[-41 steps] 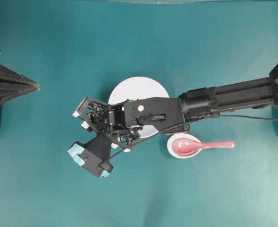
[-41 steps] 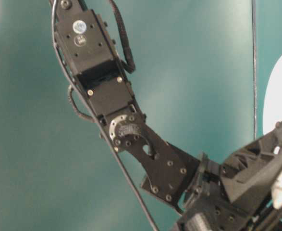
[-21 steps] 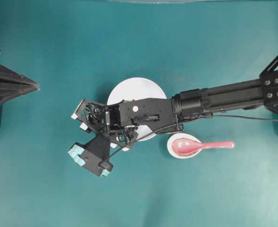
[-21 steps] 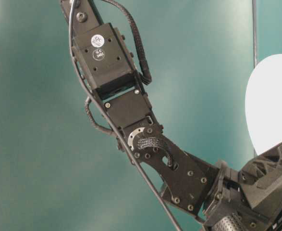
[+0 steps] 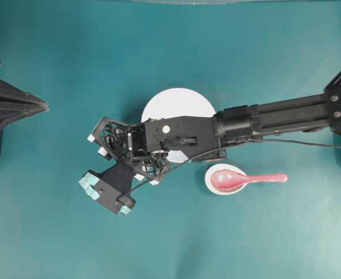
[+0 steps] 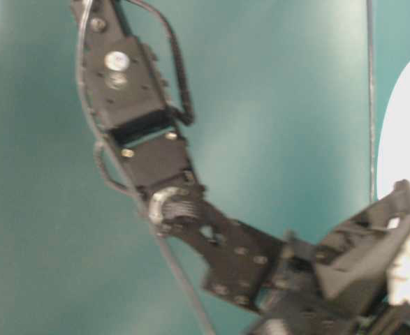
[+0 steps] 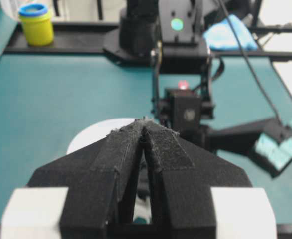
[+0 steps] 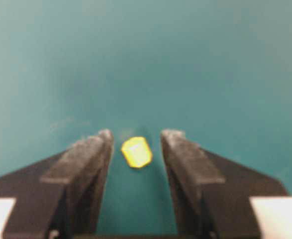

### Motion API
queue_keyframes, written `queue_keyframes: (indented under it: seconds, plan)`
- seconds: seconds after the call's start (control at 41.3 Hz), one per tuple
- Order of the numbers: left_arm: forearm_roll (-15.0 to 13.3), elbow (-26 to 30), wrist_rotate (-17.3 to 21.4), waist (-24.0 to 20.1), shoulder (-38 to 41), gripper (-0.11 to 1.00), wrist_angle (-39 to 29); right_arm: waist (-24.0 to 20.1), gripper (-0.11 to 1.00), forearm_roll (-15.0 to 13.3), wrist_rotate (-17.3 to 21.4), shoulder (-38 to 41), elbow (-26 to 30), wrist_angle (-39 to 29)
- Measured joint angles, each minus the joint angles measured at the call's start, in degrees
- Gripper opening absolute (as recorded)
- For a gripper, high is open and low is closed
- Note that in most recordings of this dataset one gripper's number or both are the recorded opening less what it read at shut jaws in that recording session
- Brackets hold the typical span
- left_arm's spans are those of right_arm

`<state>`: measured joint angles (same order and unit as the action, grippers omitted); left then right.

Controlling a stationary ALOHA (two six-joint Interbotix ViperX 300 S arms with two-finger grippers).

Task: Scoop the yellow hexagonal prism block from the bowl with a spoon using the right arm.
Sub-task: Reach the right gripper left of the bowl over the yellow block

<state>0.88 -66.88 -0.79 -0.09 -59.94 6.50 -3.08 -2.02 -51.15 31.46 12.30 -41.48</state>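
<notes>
Shifted slightly, right arm [image 5: 263, 119] fingers [image 8: 183, 154] gape around one yellow block [image 8: 137, 152] — one spoon [image 5: 246, 179], one bowl [image 5: 179, 107].

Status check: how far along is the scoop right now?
Done: nothing visible; the spoon lies untouched in the small dish. In hand: the right gripper is open, with the yellow block between its fingers with gaps, over the teal table, off the bowl. Remaining: grasp the spoon, scoop the block.

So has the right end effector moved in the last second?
Yes. In the overhead view the right end effector has slid slightly left, away from the spoon, which lies unmoved.
</notes>
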Motion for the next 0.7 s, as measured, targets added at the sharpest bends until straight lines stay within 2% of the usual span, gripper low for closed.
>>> queue_keyframes:
  seconds: [0.46, 0.533, 0.703]
  plan:
    - [0.0, 0.0, 0.0, 0.0, -0.1, 0.06, -0.1, 0.1, 0.49, 3.1, 5.5, -2.6, 0.0, 1.1]
    - [0.0, 0.1, -0.1, 0.0, -0.1, 0.06, -0.1, 0.1, 0.49, 4.7, 8.4, -2.6, 0.0, 1.1]
    - [0.0, 0.1, -0.1, 0.0, -0.1, 0.06, 0.0, 0.7, 0.49, 9.1, 19.2, -2.6, 0.0, 2.4]
